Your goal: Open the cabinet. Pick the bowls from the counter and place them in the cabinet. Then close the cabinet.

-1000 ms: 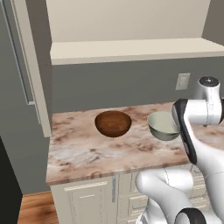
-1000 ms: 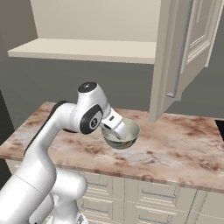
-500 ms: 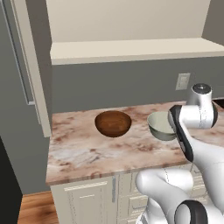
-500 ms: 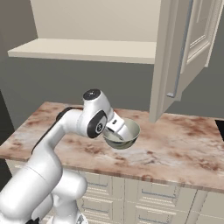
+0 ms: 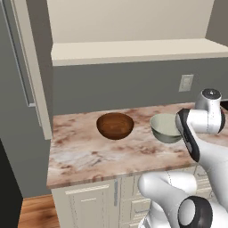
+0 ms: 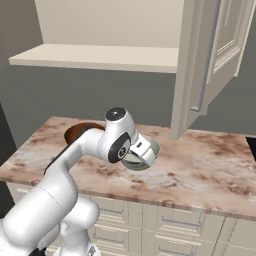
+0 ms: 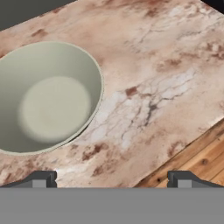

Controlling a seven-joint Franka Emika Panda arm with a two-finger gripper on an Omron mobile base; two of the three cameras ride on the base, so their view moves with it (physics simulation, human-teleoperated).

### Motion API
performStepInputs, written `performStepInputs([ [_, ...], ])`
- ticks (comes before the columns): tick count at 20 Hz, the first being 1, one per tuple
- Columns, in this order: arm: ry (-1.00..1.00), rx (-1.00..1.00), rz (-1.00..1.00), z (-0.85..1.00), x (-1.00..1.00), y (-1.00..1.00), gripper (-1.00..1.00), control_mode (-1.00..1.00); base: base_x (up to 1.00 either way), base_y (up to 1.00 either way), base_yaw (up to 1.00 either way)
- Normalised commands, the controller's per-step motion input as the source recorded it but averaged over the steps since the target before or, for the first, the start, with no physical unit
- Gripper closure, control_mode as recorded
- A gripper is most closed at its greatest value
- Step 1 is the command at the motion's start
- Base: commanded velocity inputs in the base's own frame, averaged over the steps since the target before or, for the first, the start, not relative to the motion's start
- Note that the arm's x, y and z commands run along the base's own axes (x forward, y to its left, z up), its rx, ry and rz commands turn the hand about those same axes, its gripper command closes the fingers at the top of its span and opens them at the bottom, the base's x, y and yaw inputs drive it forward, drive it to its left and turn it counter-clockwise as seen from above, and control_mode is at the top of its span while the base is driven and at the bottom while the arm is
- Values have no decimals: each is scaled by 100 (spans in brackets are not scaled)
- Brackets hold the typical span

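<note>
The pale grey-green bowl (image 7: 48, 98) stands upright on the marbled counter (image 7: 148, 78), up and to the left of my gripper (image 7: 113, 179) in the hand view. The gripper is open, its two fingertips (image 7: 43, 178) wide apart with nothing between them, above bare stone beside the bowl's rim. In the left base view the same bowl (image 5: 164, 128) sits just left of my wrist, and the reddish-brown wooden bowl (image 5: 115, 125) stands further left. The cabinet (image 5: 133, 51) is open, showing its beige shelf. In the right base view my arm partly hides both the grey-green bowl (image 6: 151, 148) and the brown bowl (image 6: 76, 131).
The open cabinet door (image 5: 26, 71) hangs over the counter's left end, and the other door (image 6: 210, 60) stands out on the right. A wall outlet (image 5: 185, 83) sits behind the bowls. The counter's front edge and wooden floor (image 7: 199, 162) lie close by. Base cupboards (image 6: 170, 225) are below.
My wrist has dropped a little and swung in closer beside the grey-green bowl. Both bowls stay where they were, and the gripper stays open.
</note>
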Motion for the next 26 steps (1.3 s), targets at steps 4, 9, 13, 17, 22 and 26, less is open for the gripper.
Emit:
performStepInputs([
  [4,0,1,0,-6,16,0,-100,-100,0,0,0],
  [9,-1,2,0,-10,18,0,-100,-100,0,0,0],
  [13,0,0,0,-6,20,0,-100,-100,0,0,0],
  [17,0,1,0,-14,25,0,-100,-100,0,0,0],
  [22,0,9,0,-24,14,-4,-100,-100,0,0,0],
  [26,0,3,0,-11,5,-7,-100,-100,0,0,0],
])
